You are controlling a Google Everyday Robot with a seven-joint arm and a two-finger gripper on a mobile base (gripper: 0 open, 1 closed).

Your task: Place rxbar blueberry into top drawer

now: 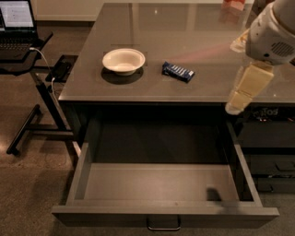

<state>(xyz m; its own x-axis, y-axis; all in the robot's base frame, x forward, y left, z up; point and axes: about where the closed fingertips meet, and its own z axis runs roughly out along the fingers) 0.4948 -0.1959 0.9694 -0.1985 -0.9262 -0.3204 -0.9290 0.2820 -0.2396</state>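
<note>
The rxbar blueberry (178,71), a small dark blue bar with pale lettering, lies flat on the grey table top (193,41), right of the white bowl (123,61). The top drawer (163,186) is pulled wide open below the table's front edge, its grey inside bare, with a metal loop handle (163,225) on its front. My gripper (235,105), cream-coloured, hangs from the white arm (272,32) at the right, over the table's front right edge and above the drawer's right side. It is to the right of the bar and apart from it, holding nothing that I can see.
A laptop (16,20) sits on a black stand (39,92) at the left, with cables hanging. A dark cabinet with smaller drawers (269,156) stands to the right of the open drawer. An orange object (233,4) is at the table's far edge.
</note>
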